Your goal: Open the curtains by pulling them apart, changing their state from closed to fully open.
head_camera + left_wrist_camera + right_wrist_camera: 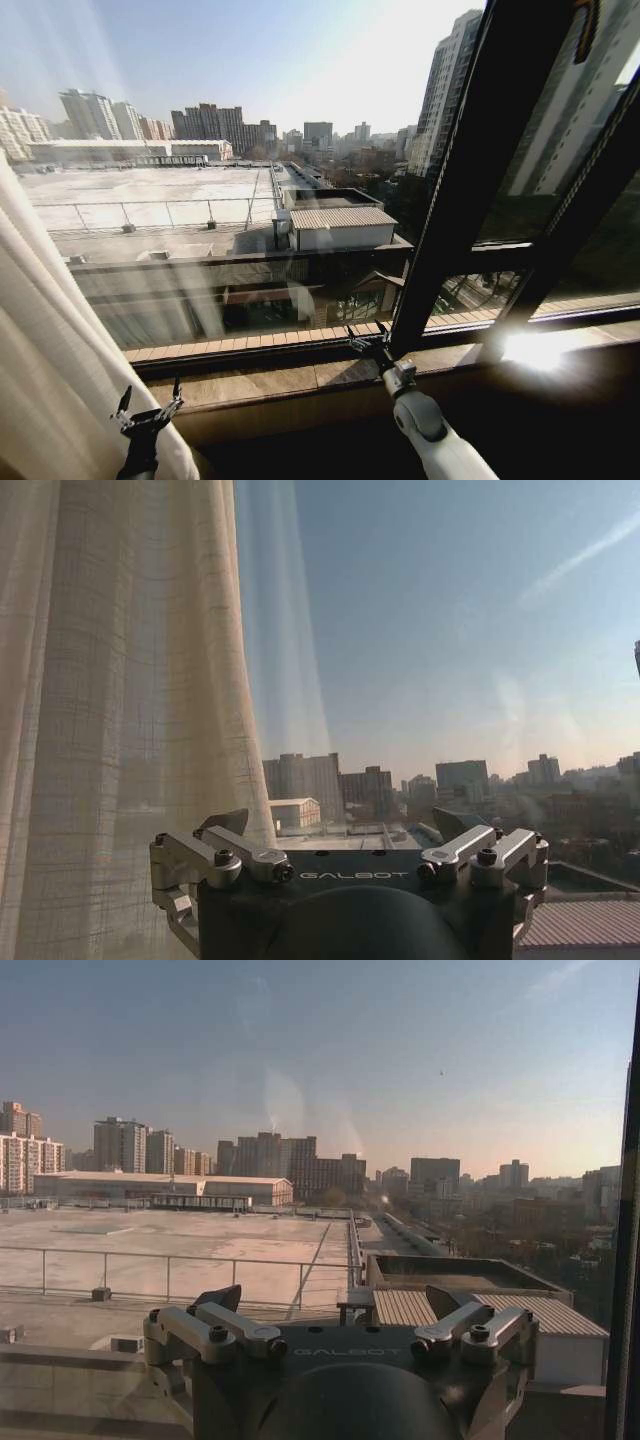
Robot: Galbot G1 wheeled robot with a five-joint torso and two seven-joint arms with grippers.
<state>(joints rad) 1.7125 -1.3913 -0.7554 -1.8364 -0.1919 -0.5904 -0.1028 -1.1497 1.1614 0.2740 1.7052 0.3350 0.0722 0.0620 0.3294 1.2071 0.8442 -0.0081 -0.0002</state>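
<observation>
Curtains (45, 340) gathered at far left of window, sheer white pleats hanging to bottom of head view; in left wrist view fabric (120, 710) covers one side, bare glass beside it. Left gripper (148, 402) raised just beside curtain edge, fingers spread wide, holding nothing. Window sill (300, 378) runs across. Right gripper (366, 340) near sill at centre, by dark window frame (470, 170), fingers apart, empty.

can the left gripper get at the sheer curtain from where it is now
Probably yes. The left gripper sits open right beside the curtain, at its edge, with nothing between them; the right gripper is off by the window frame.
</observation>
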